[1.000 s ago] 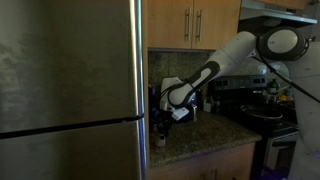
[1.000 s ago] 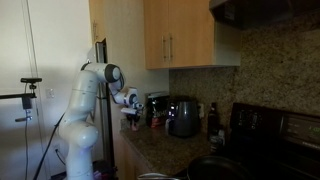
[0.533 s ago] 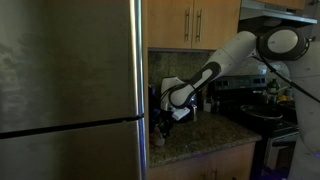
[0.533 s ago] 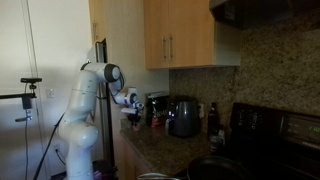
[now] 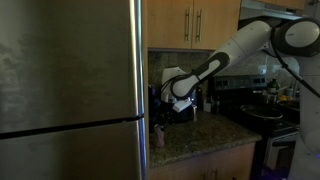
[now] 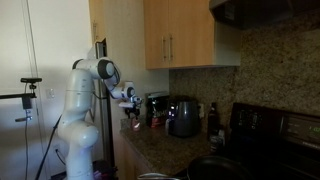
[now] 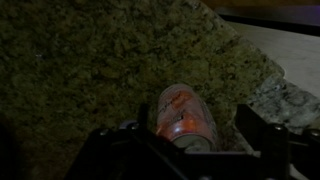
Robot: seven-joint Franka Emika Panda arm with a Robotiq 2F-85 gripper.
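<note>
**Well, fingers wide over the little can**

Now, down at the wrist view, the fingers [image 7: 262, 130] stood spread apart and gripped nothing. The small can [image 7: 185, 115] with its orange-red label sat between them on the speckled granite surface [image 7: 80, 60], and a gap was visible on its right side. In an exterior view the arm [image 5: 232, 52] reached down from the right toward the corner of the surface just beside the steel fridge [image 5: 70, 90]. From the opposite side the arm [image 6: 85, 95] stretched toward that same corner, just short of a dark coffee maker [image 6: 182, 117]. The can was small but visible in both room views.
</note>
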